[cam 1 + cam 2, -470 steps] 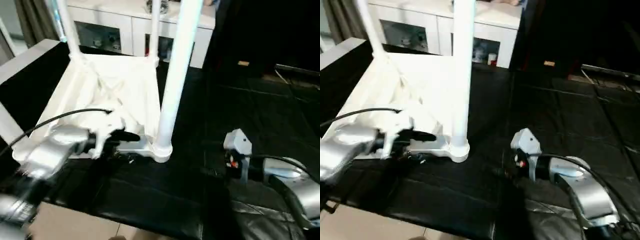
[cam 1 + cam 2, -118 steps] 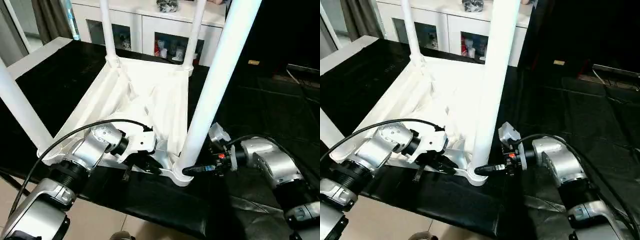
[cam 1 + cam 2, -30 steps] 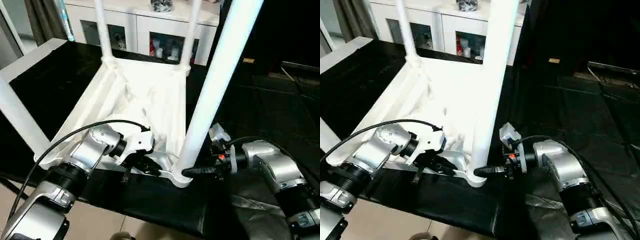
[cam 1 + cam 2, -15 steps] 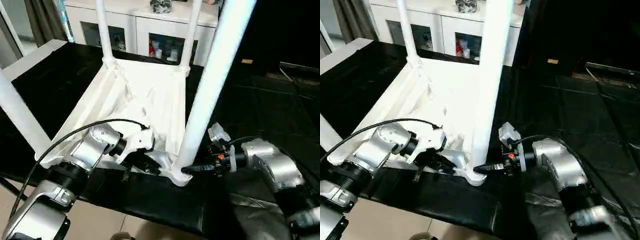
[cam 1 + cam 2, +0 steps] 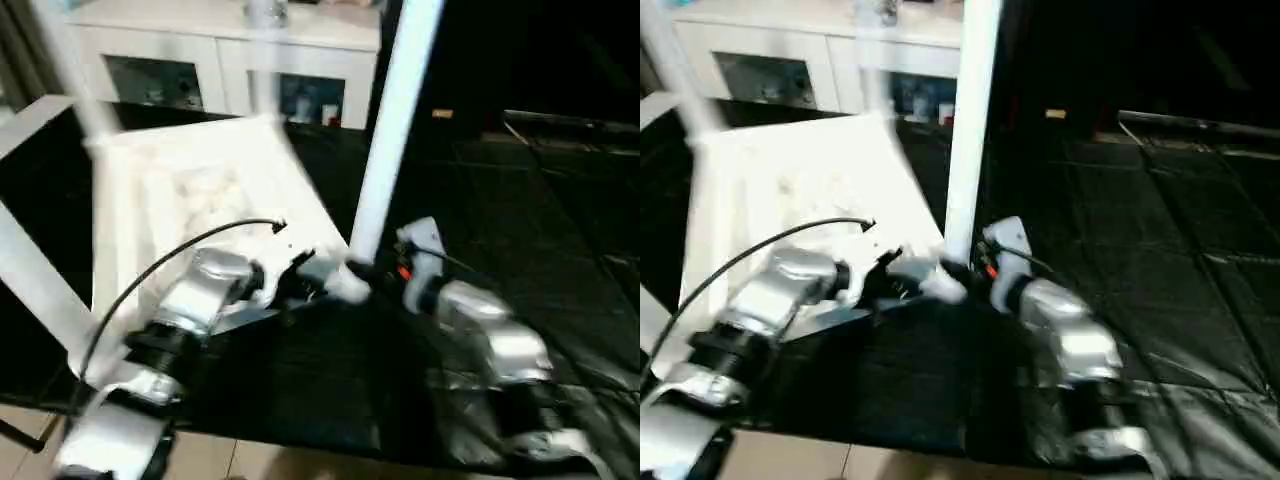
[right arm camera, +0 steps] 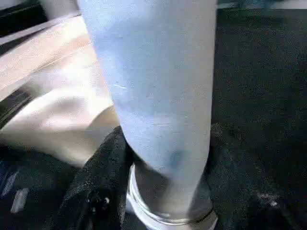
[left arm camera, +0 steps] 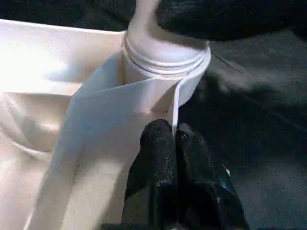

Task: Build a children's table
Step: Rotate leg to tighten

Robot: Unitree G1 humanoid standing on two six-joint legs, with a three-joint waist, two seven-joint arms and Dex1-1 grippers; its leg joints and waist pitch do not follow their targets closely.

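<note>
Tabletop [image 5: 200, 190] lies upside down on the black surface [image 5: 560, 230], legs fitted; left hand [image 7: 172, 143] pinches its rim shut, right hand [image 6: 163, 191] clasps the near leg [image 5: 395, 120]

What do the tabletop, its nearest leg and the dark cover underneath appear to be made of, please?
Tabletop: likely white moulded plastic, smooth with thin walls. Leg: probably a white plastic tube with a slight sheen. Cover: looks like black creased sheeting, perhaps leatherette.
</note>
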